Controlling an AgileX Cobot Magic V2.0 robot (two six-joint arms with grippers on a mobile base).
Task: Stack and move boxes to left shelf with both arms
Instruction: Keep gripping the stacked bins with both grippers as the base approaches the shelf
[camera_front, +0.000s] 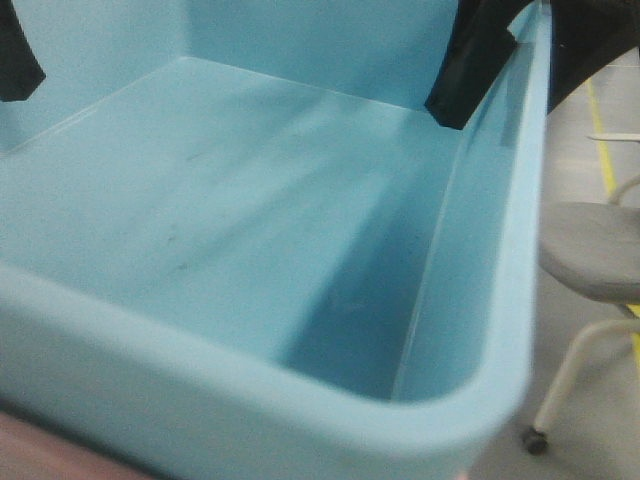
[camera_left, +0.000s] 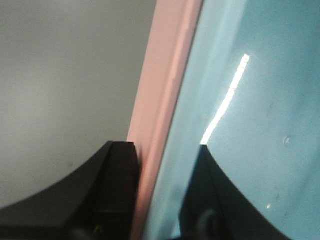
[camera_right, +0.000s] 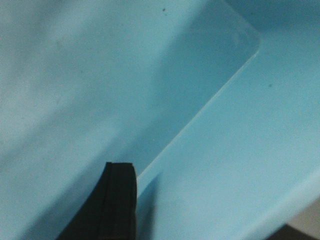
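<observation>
The turquoise box (camera_front: 230, 220) fills the exterior front view, open side toward the camera and empty. It is nested in the pink box (camera_front: 40, 455), which shows only as a sliver below it. My left gripper (camera_left: 162, 147) is shut on the two stacked walls: one finger (camera_left: 117, 185) is outside the pink box wall (camera_left: 162, 100) and the other is inside the turquoise box wall (camera_left: 250, 125). My right gripper (camera_front: 490, 70) straddles the right rim, with one finger (camera_right: 117, 200) pressed to the inner wall and the other hidden. The left shelf is out of view.
A grey padded stool (camera_front: 590, 245) on casters (camera_front: 535, 438) stands close to the box's right side. A yellow line (camera_front: 603, 140) runs along the grey floor behind it. A plain grey surface (camera_left: 65, 85) lies left of the pink wall.
</observation>
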